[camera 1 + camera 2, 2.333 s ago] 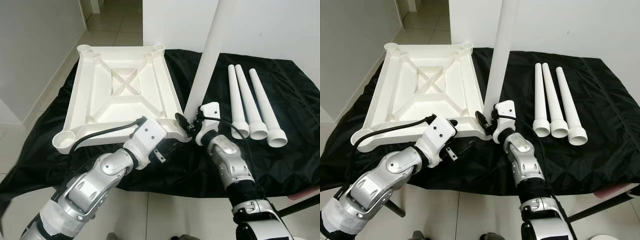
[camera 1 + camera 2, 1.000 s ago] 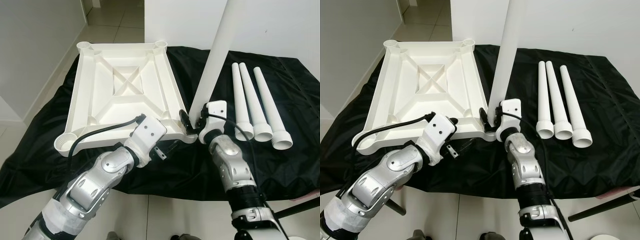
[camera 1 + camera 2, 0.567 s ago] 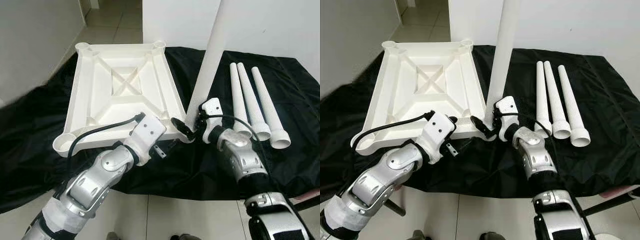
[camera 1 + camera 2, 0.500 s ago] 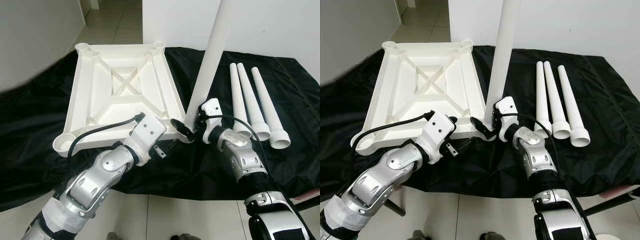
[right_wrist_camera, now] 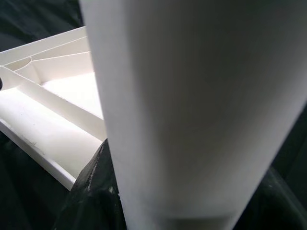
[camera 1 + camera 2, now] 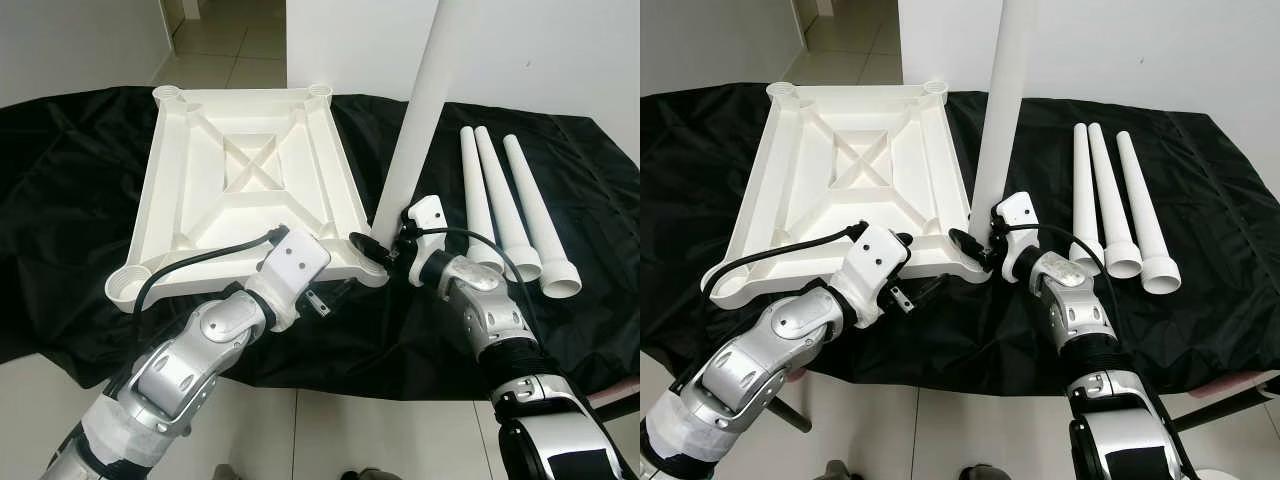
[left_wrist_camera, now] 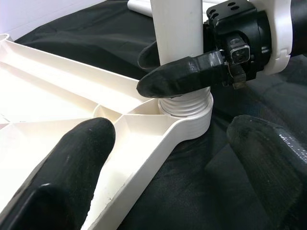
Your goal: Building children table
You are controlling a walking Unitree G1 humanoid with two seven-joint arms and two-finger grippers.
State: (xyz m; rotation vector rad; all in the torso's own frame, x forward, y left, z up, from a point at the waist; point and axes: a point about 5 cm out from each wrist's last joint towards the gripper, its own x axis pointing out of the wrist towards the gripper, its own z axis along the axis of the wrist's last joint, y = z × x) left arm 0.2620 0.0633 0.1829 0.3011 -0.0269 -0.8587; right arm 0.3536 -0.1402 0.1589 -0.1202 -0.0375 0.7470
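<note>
With the first leg [image 6: 420, 120] standing in the tabletop's [image 6: 240, 190] near corner socket, clamped at its base between the right gripper's [image 7: 180, 76] jaws, and the left gripper [image 7: 168, 158] spread open just before that corner, the next move is probably another turn to seat it.

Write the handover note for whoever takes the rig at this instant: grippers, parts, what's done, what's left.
Right gripper: shut on the upright leg, low down near its threaded base.
Left gripper: open, hovering at the near right corner of the tabletop, holding nothing.
Parts: the tabletop lies upside down on the black cloth. The upright leg stands in the near right corner socket. Three spare legs lie side by side on the cloth to the right.
Done: first leg seated in its socket; whether it is fully tight cannot be told.
Left: the other three legs, then turning the table over.
</note>
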